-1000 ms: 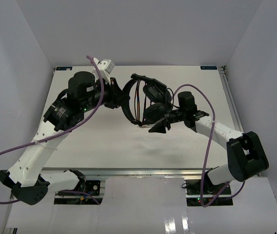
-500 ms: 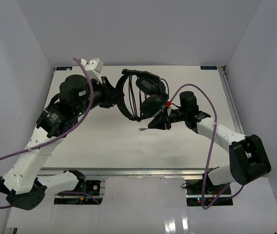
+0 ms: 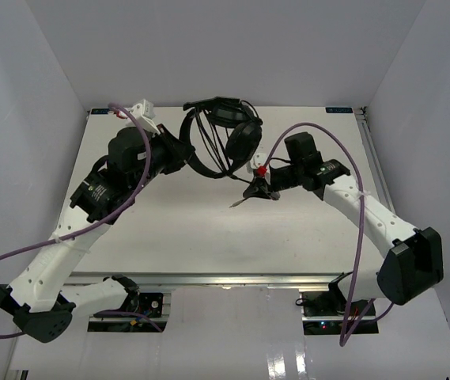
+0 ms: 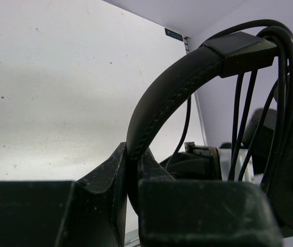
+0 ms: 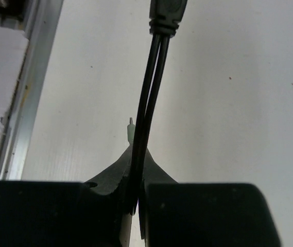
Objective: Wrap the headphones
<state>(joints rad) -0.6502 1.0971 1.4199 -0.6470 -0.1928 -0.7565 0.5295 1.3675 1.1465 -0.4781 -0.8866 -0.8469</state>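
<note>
**A:** Where are the headphones (image 3: 239,141) right now?

**B:** Over the far middle of the tabletop (image 3: 169,229), apparently lifted clear of it. The left gripper (image 4: 132,155) is clamped on the headband (image 4: 159,95). The right gripper (image 5: 137,160), nearer the tabletop's centre, is pinched tight on two strands of the cord (image 5: 149,92).

**A:** How do you expect them to handle?

**B:** I judge them light. The headband looks padded and springy, stiff enough to serve as the handle, and gripping it partway along its curve seems a sound hold. The cord is thin and limp, so it goes only where it is pulled and sags once tension drops. It could also slide through smooth fingers. I would hold it near the free end and avoid yanking where it joins the earcups (image 3: 226,115).

**A:** And the plug (image 5: 130,131)?

**B:** Only a pale tip shows past the fingers, pointing down at the tabletop. It is stiff and small, good for tucking in.

**A:** What can't you make out?

**B:** I can't count the turns already on the headband, because the strands bunch together as black on black. The left wrist view cuts the earcups off at its edge. From above there is a small red spot (image 3: 262,169) beside the right gripper that I can't identify. I also can't see how much slack cord remains.
</note>
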